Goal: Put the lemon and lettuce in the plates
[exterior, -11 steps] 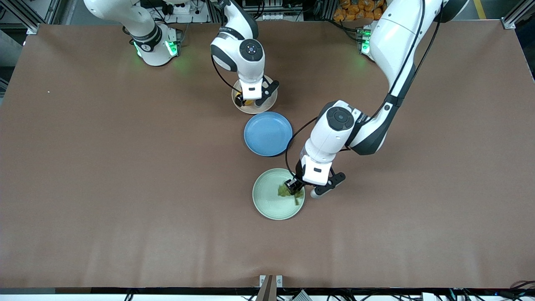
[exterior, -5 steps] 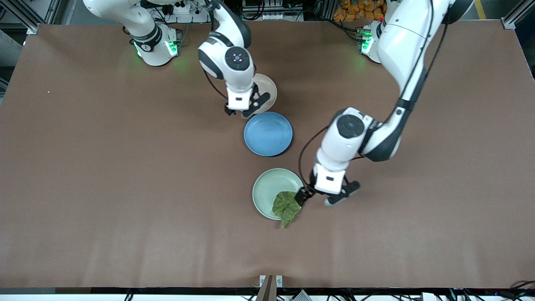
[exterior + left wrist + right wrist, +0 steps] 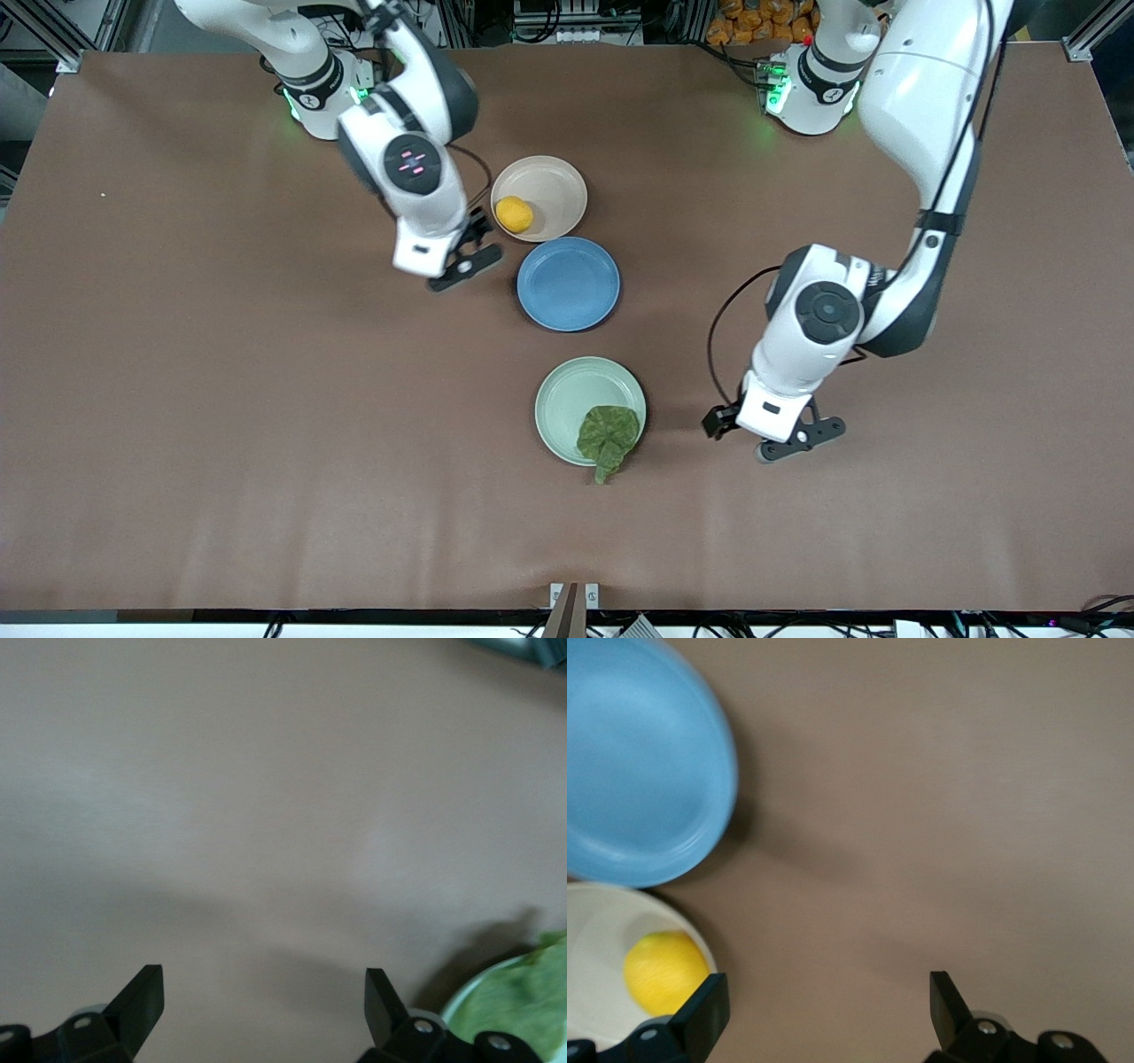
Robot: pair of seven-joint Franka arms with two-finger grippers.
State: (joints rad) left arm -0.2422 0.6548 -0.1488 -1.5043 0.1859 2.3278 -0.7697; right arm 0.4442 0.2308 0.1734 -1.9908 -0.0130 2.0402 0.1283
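The lemon (image 3: 514,214) lies in the beige-pink plate (image 3: 556,179), near its rim. The lettuce (image 3: 608,433) lies on the mint green plate (image 3: 563,400), with its stem over the rim nearest the front camera. My right gripper (image 3: 469,250) is open and empty over bare table beside the beige plate, toward the right arm's end. Its wrist view shows the gripper (image 3: 828,1001), the lemon (image 3: 660,970) and the beige plate (image 3: 594,930). My left gripper (image 3: 755,438) is open and empty over bare table beside the mint plate. Its wrist view shows the gripper (image 3: 263,992) and the lettuce (image 3: 523,1001).
An empty blue plate (image 3: 568,283) sits between the two other plates; it also shows in the right wrist view (image 3: 638,771). The brown table stretches wide toward both arms' ends and toward the front camera.
Both grippers let go and drew away. The right left the lemon in the beige plate and moved toward its end. The left dropped the lettuce on the mint plate and moved toward its end.
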